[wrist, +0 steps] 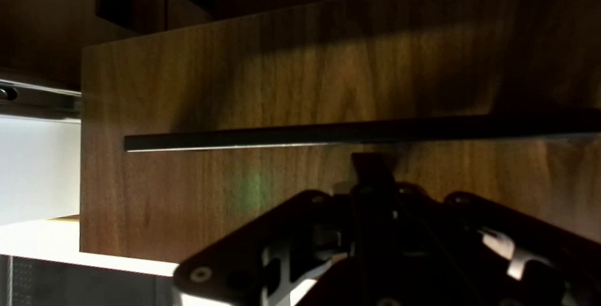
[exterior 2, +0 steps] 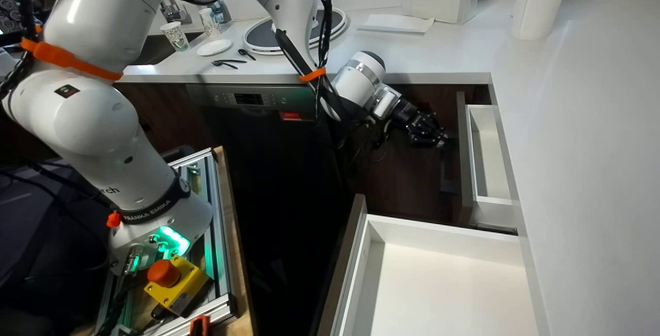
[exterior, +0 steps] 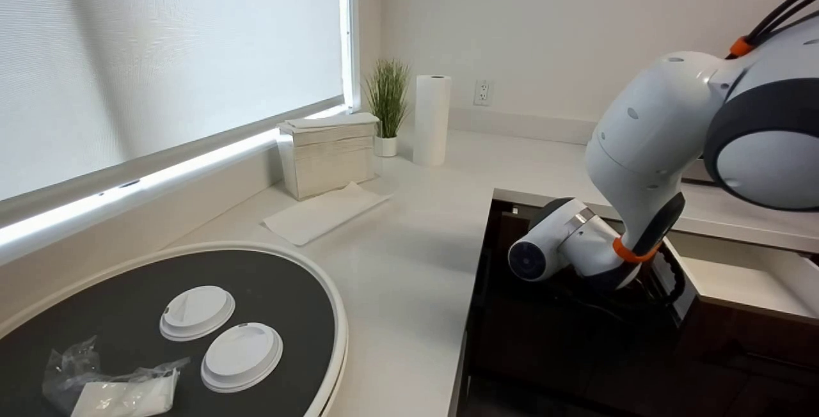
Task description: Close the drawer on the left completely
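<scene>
The drawer (exterior 2: 466, 161) on the left is the one farther off in an exterior view. It stands partly open, with a dark brown front and pale interior. In the wrist view, whose picture appears upside down, its wood front (wrist: 281, 85) carries a long black handle (wrist: 235, 140). My gripper (exterior 2: 442, 143) is just in front of that front, empty. In the wrist view the gripper (wrist: 373, 160) has its fingers together, the tip close beside the handle. I cannot tell whether it touches. In an exterior view the arm (exterior: 595, 251) mostly hides this drawer and the gripper.
The second drawer (exterior 2: 356, 253) stands far open beside it and also shows in an exterior view (exterior: 742, 283). The white countertop (exterior 2: 593, 145) overhangs both drawers. A dark dishwasher (exterior 2: 268, 171) stands beside them. A paper towel roll (exterior: 432, 119) and napkin stack (exterior: 333, 158) stand on the counter.
</scene>
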Robot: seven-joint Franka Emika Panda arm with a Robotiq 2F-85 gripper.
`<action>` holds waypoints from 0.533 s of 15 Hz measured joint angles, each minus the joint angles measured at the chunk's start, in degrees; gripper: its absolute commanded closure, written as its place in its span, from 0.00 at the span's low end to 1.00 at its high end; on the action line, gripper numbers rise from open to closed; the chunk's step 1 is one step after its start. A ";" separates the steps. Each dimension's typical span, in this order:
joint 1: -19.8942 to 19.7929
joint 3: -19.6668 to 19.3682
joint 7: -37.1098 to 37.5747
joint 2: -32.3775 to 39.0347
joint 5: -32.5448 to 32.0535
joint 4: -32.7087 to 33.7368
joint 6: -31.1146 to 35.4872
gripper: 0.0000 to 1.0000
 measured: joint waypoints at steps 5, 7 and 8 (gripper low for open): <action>-3.31 4.42 -0.51 -1.09 -3.51 0.78 -5.87 1.00; -8.21 10.64 -0.51 -2.15 -7.10 1.72 -13.10 1.00; -10.77 13.56 -0.51 -2.31 -8.64 2.36 -16.04 1.00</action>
